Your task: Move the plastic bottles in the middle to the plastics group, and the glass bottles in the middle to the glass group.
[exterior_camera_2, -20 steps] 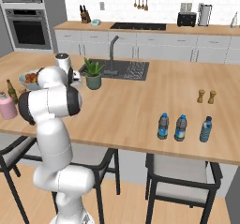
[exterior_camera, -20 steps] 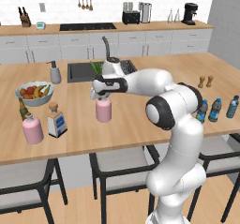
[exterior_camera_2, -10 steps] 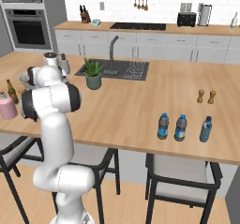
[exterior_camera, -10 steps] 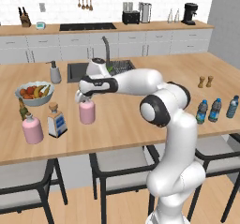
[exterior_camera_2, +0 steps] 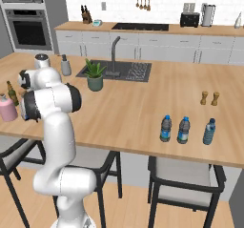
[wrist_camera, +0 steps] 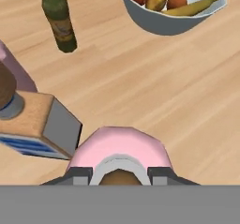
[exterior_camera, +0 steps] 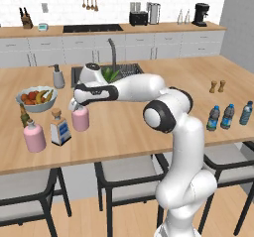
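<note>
My gripper [exterior_camera: 77, 103] is shut on the neck of the round pink bottle [exterior_camera: 80, 118], which hangs upright at counter level; whether its base touches the wood I cannot tell. In the hand view the pink bottle [wrist_camera: 119, 148] sits between my fingertips [wrist_camera: 78, 174]. Just left of it stands the flat square bottle [exterior_camera: 59, 128] with a tan stopper, seen close in the hand view [wrist_camera: 40, 122]. Further left is the glass group: a stout pink bottle [exterior_camera: 33, 136] [exterior_camera_2: 7, 108] and a thin olive bottle [exterior_camera: 23, 116] [wrist_camera: 58, 19]. Three small water bottles [exterior_camera: 227, 116] [exterior_camera_2: 184, 129] stand together at the counter's right end.
A fruit bowl [exterior_camera: 22, 103] [wrist_camera: 140, 19] sits behind the glass group. A soap dispenser [exterior_camera: 58, 76], a sink [exterior_camera: 130, 71] with a faucet and a potted plant [exterior_camera_2: 95, 75] lie further back. Two small shakers [exterior_camera: 217, 86] stand on the right. Chairs line the near counter edge.
The arm has swung left along the counter with the pink bottle in its grip, bringing it from mid-counter to right beside the flat square bottle.
</note>
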Tool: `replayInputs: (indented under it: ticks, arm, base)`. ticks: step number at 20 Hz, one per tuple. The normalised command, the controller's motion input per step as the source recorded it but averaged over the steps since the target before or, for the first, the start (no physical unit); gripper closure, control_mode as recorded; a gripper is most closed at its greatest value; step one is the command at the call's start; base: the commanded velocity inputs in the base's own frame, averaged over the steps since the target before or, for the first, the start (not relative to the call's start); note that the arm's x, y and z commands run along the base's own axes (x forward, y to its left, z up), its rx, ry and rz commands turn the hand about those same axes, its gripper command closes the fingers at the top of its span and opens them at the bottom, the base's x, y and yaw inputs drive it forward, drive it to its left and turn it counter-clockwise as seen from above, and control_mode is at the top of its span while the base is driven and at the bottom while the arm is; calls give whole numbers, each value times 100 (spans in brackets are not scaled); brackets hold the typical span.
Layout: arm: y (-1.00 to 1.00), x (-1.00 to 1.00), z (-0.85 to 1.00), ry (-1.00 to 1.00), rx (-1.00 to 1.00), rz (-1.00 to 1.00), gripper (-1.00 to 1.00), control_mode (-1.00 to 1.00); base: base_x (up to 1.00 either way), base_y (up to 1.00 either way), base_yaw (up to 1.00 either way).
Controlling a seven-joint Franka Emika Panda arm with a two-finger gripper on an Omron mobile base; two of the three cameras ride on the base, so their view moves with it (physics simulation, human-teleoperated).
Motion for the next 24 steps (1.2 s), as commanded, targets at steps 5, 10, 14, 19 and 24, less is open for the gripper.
replayInputs:
  ticks: [5, 10, 14, 19, 24]
  arm:
    - [24, -5, -5, -3, 0, 12, 100, -100]
    - [4, -6, -5, 0, 0, 10, 100, -100]
    - [1, 0, -19, 0, 0, 7, 100, -100]
    - [0, 0, -29, 0, 0, 2, 100, -100]
    - [0, 0, -31, 0, 0, 1, 100, -100]
  base:
    - [0, 0, 0]
    - [0, 0, 0]
    - [0, 0, 0]
    - [0, 0, 0]
    - [0, 0, 0]
